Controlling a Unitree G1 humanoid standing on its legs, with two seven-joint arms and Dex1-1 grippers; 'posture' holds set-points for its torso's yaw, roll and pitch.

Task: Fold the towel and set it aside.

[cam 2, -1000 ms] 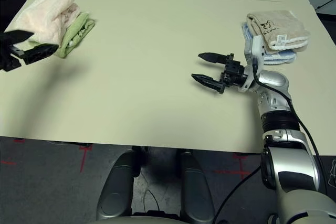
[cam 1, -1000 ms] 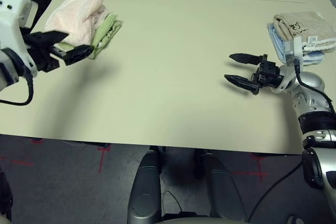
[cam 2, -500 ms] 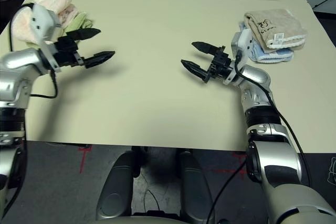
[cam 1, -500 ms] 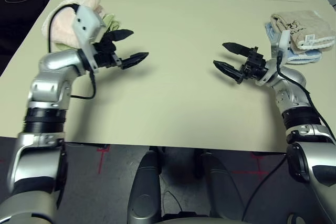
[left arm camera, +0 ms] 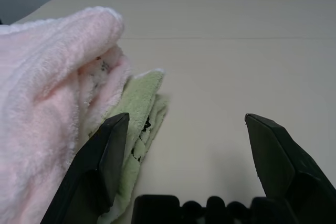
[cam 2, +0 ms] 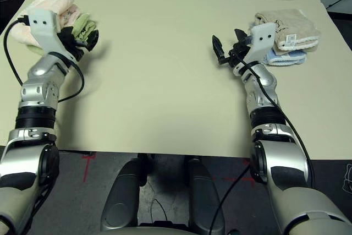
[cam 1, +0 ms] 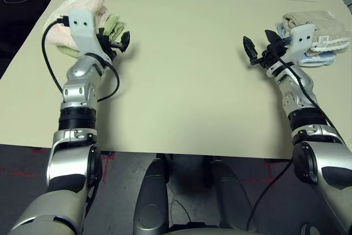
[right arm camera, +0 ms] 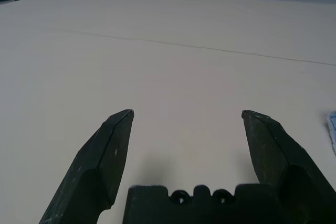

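Towel (cam 1: pixel 77 23): pale pink terry. Folded towel under it (left arm camera: pixel 137 114): light green with small dark markings. Table (cam 1: pixel 181 70): plain pale beige. Opposite stack: beige towel (cam 1: pixel 316 26) with a dark embroidered mark and white tag, over a light blue towel (cam 1: pixel 319 59). Both grippers' fingers (right arm camera: pixel 105 156): black.

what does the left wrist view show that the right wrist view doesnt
The left wrist view alone: the pink towel bunched on top of a green towel, just beside one finger of the open left hand.

The right wrist view alone: a sliver of a blue towel at the picture's edge, and the open right hand over bare table.

Both: the beige table with a thin seam line across it, and two black fingers spread wide with nothing between them.
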